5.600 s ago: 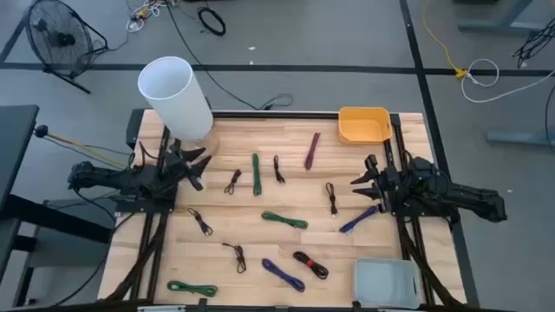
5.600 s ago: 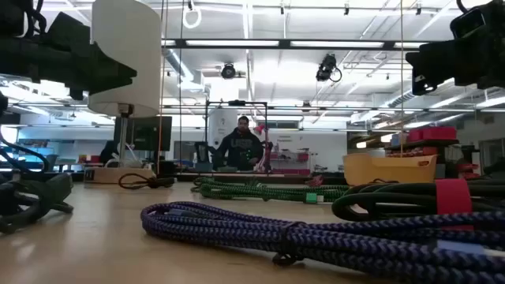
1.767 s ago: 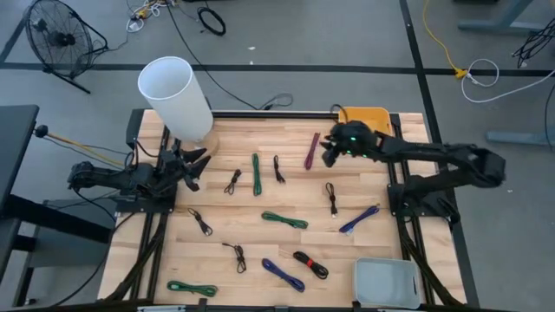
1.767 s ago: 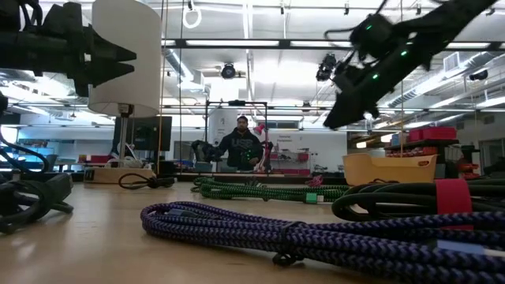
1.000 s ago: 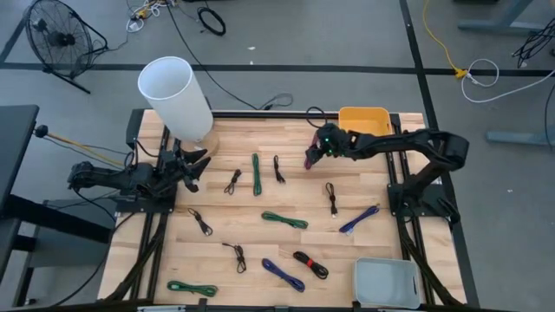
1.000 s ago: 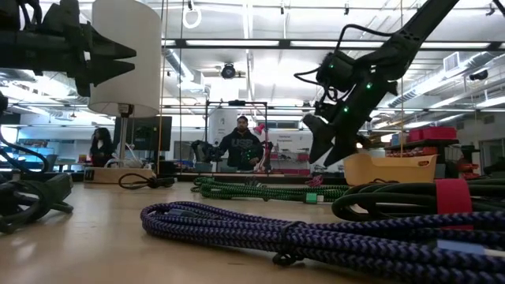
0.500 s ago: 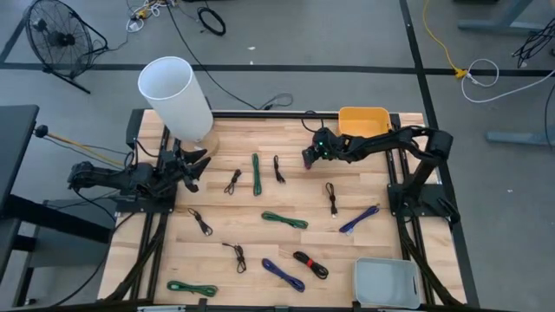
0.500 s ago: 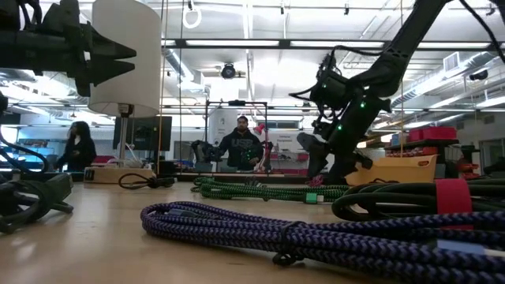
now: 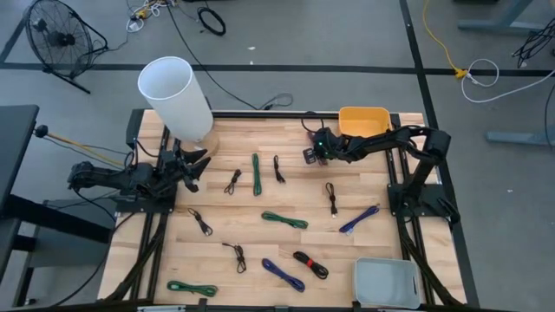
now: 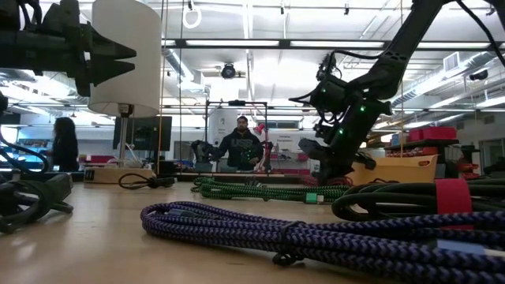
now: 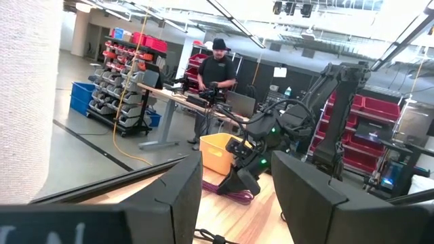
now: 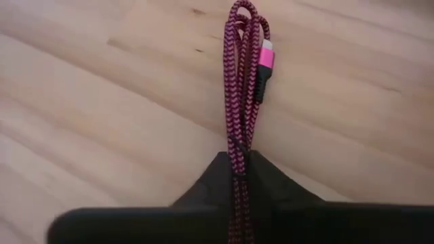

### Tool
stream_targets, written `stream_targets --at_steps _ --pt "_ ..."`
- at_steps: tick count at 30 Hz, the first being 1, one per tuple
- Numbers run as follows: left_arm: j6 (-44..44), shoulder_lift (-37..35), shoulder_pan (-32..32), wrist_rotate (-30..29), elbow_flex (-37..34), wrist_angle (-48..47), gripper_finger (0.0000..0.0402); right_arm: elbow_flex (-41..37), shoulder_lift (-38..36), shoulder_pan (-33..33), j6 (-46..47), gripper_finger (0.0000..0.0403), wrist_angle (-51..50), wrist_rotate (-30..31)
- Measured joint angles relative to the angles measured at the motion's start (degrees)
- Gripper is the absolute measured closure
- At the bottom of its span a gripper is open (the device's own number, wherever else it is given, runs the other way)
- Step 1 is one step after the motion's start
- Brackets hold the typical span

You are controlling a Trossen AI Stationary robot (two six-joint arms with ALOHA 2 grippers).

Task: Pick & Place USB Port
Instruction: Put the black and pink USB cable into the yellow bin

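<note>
Right now my right claw is down at the tabletop, pinched narrow onto the pink cable, fingers closed either side of the bundle near its middle. Part of the cable runs fwd from my tips, flat on the wood, pink plug end lying along the loop. I've got it near the middle prob. because that's the bit held by the tie; the bundle is thin, so a narrow pinch across it makes sense.

Judging by the task, this is the grab step, lift not yet done. The orange bin sits just behind and beside my wrist, so it's a likely drop spot w/ a short swing; the grey tray is well apart at the other edge, can't tell which is meant.

Room: bare wood right around the cable, nearest other cables, a black one and a green one, are off to one side, not touching. Straight up looks clear. Risk: the ends may droop and drag.

Left claw waits at its own side of the table by the white tube, fingers part open, holding nothing.
</note>
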Motion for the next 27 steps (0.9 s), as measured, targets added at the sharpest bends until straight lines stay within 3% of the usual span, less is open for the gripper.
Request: stream_targets --at_steps 5,8,13,20,27 --pt "0.00 -0.01 0.00 0.01 -0.01 -0.01 0.0220 -0.22 -3.05 0.08 -2.21 0.0391 -1.08 -4.40" --pt "-0.02 0.00 -0.01 0.01 0.00 -0.02 0.0220 -0.33 -8.44 1.44 -3.89 0.0391 -1.10 -8.16" --pt "0.00 -0.01 0.00 0.00 -0.01 -0.05 0.0220 -0.24 -19.48 3.01 -7.88 0.0391 -4.99 -6.65" --pt "0.02 0.00 0.00 0.00 0.00 -0.04 0.0220 -0.17 -33.12 -0.10 -14.77 0.0392 -18.65 7.62" --pt "0.02 0.00 0.00 0.00 -0.02 -0.06 0.0220 -0.17 -38.83 -8.27 -24.59 0.0392 -22.93 14.76"
